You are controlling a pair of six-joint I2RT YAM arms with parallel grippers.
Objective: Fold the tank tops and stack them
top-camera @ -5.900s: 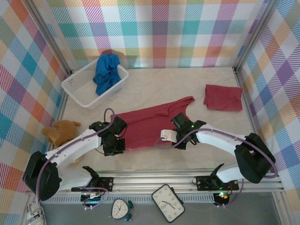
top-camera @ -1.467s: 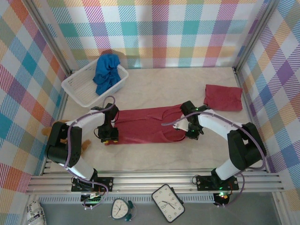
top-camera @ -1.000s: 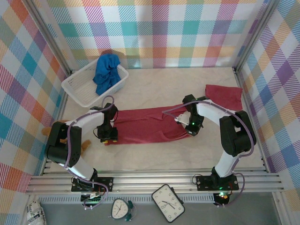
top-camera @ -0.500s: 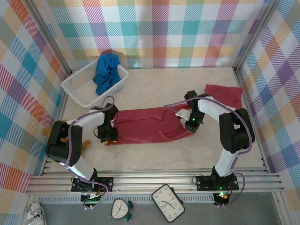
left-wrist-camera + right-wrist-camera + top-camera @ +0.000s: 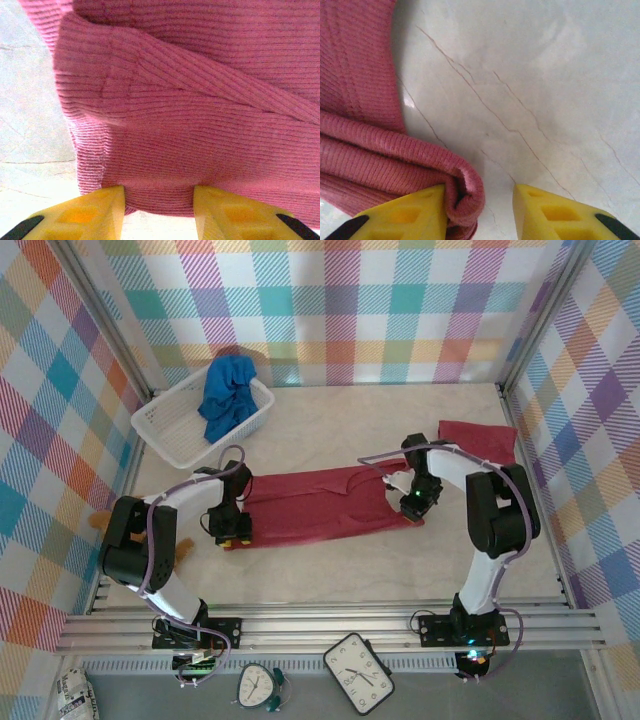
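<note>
Your left gripper [image 5: 159,200] straddles the doubled hem of the ribbed dark red tank top [image 5: 310,505]; you cannot tell whether it pinches; your right gripper [image 5: 479,195] gapes, the rolled edge against one finger; the top lies flat across the veined table [image 5: 330,430].

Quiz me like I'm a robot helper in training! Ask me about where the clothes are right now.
1. True or false: the blue tank top lies in the white basket.
2. Pick one. The spread red top lies: A in the basket, B on the table, C on top of the folded red top.
3. Fill in: seen from the arms, the folded red top lies to the ___ of the spread red top.

Key: 1 true; 2 B; 3 right.
</note>
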